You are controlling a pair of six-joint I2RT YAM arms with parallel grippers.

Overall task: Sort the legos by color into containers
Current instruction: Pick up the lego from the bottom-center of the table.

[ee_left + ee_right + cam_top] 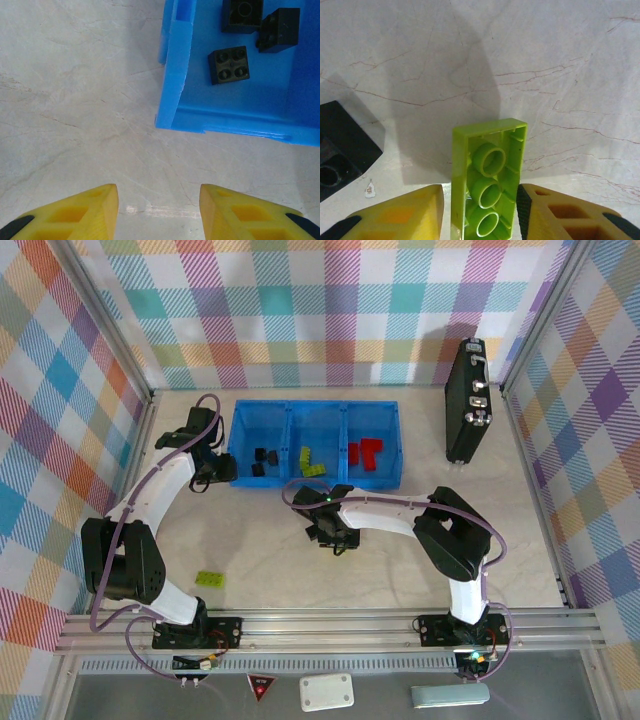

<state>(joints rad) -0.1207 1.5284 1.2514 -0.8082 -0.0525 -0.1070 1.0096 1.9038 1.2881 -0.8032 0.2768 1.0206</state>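
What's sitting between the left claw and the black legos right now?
In the left wrist view, bare table runs from the left claw to the blue tray; only its near wall stands before the black legos inside.

I found the marbled table carrying a blue tray, a black case and one loose lime-green brick front-left.

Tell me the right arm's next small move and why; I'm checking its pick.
Probably finish closing the right gripper on the lime-green brick: it sits between the fingers, underside toward the camera, yet a sliver of table seems to show beside one finger, so the grip looks unsettled. Lift afterwards.
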